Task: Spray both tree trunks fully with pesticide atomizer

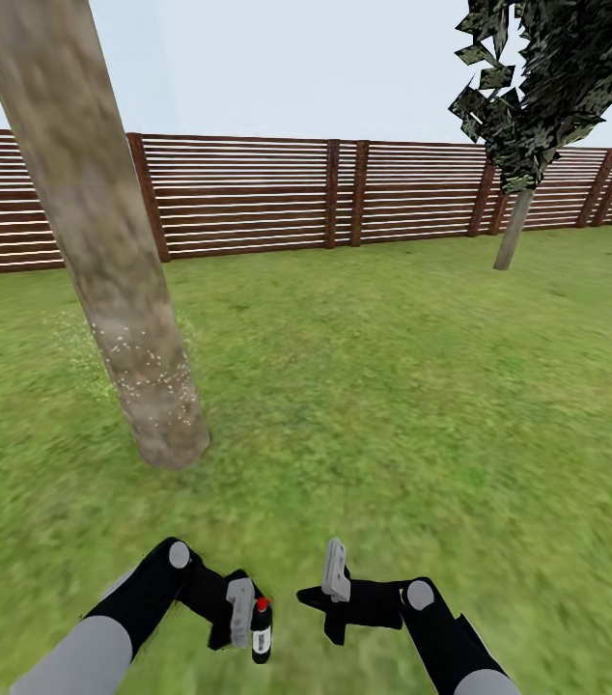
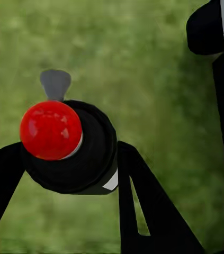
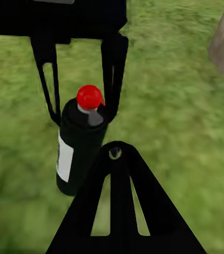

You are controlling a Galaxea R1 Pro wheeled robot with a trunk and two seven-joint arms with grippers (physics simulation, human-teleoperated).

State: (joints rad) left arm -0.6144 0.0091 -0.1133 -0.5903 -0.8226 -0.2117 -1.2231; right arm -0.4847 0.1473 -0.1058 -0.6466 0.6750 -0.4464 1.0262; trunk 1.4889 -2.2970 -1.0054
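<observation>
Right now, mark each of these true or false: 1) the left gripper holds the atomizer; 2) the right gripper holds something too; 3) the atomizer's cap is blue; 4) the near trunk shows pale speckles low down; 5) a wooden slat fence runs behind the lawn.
1) True: the left gripper is closed around the atomizer, its fingers on either side of the bottle.
2) False: the right gripper holds nothing.
3) False: the cap is red.
4) True: pale specks dot the lower part of the near tree trunk.
5) True: the brown fence spans the far edge of the grass.
</observation>
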